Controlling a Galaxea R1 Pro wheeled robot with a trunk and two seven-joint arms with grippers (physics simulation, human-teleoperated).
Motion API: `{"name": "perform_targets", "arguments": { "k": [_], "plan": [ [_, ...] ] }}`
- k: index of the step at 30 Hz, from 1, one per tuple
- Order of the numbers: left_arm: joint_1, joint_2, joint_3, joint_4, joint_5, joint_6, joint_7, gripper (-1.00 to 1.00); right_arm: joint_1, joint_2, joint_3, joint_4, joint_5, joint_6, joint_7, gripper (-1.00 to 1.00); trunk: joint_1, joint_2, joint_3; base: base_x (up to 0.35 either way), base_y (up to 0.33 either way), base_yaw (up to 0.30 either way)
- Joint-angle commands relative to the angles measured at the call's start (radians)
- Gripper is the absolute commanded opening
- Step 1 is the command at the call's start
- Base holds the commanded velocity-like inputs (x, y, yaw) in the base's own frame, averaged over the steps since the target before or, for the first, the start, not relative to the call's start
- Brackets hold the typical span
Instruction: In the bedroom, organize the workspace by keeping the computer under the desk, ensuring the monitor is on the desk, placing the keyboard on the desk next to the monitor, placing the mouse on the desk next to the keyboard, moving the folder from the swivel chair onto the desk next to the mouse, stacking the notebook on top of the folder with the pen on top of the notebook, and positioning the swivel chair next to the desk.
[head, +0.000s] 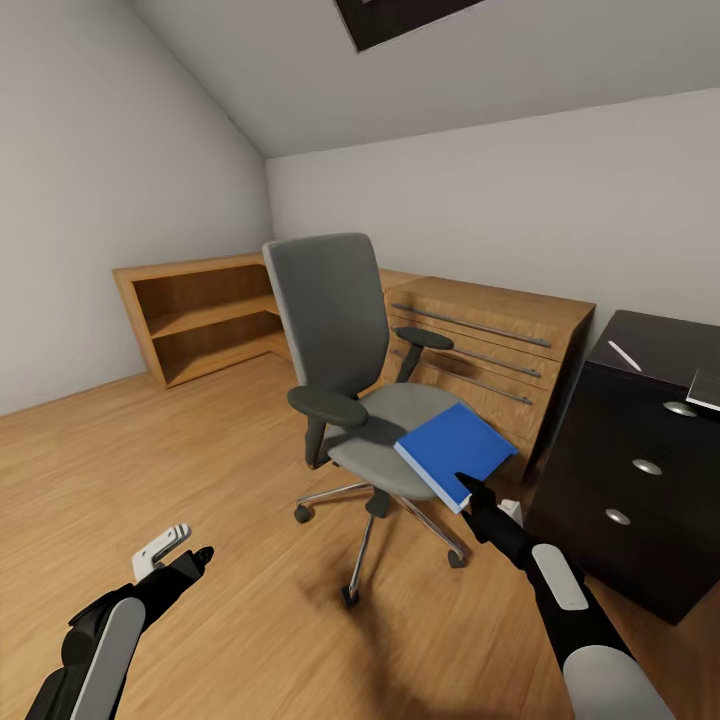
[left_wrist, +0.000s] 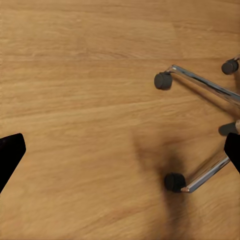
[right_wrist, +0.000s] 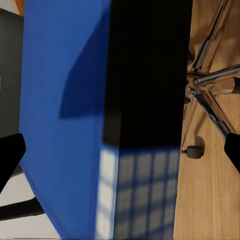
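Right now the blue folder (head: 455, 450) lies on the near right part of the grey seat of the swivel chair (head: 340, 330), tilted, with 2 corners hanging past the seat edge. The right hand (head: 470, 490) is at the near overhanging corner, its dark fingertips touching or nearly touching the folder's near edge; in the right wrist view the folder (right_wrist: 65, 100) and its dark spine sit between the 2 fingers, which stand wide apart at the frame's sides, so the hand is spread and not clamped on it.

The chair stands on the wood floor (head: 200, 450) on its chrome base with casters, back upright, black armrests on both sides. To its right, near the frame edge, is the black counter (head: 650, 350) with round silver knobs on its drawer pedestal; a thin white pen (head: 625, 355) lies on top, and a grey notebook corner (head: 705, 388) shows at the far right. Behind the chair is a light-wood chest (head: 490, 340) with long bar handles, and to the left an open wooden shelf (head: 200, 310).

The left hand (head: 185, 560) hangs low over the floor at near left, fingers wide, holding nothing; its wrist view shows bare floor and 2 chrome chair legs (left_wrist: 200, 85).
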Motion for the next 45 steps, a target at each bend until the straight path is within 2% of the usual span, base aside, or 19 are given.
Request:
{"name": "perform_targets", "arguments": {
  "k": [1, 13, 14, 26, 35, 45],
  "plan": [
    [-0.001, 0.0, 0.0, 0.0, 0.01, 0.003, 0.009, 1.0, -0.001, 0.001, -0.001, -0.002, -0.003, 0.008, 0.002, 1.0, 0.0, 0.0, -0.001, 0.0, 0.0, 0.0],
    [-0.001, 0.0, 0.0, 0.012, 0.01, 0.001, 0.008, 1.0, -0.001, 0.001, 0.004, -0.005, -0.004, 0.008, 0.002, 1.0, 0.0, 0.0, -0.001, 0.0, 0.0, 0.0],
    [-0.001, 0.0, 0.0, 0.012, 0.01, 0.001, 0.008, 1.0, -0.001, 0.001, 0.004, -0.005, -0.004, 0.007, 0.002, -1.0, 0.0, 0.0, -0.001, 0.0, 0.0, 0.0],
    [-0.001, 0.0, 0.0, 0.012, 0.011, 0.001, 0.008, 1.0, -0.001, 0.0, 0.003, -0.005, -0.004, 0.009, 0.002, -1.0, 0.0, 0.0, -0.001, 0.0, 0.0, 0.0],
    [-0.001, -0.001, 0.0, 0.012, 0.01, 0.0, 0.008, 1.0, -0.001, 0.0, 0.002, -0.026, -0.004, 0.008, 0.002, -1.0, -0.004, 0.002, 0.034, 0.0, 0.0, 0.0],
    [-0.001, -0.001, 0.0, 0.012, 0.011, 0.001, 0.013, 1.0, -0.001, 0.0, 0.003, -0.045, -0.004, 0.008, 0.004, -1.0, -0.042, 0.071, 0.065, 0.0, 0.0, 0.0]
  ]
}}
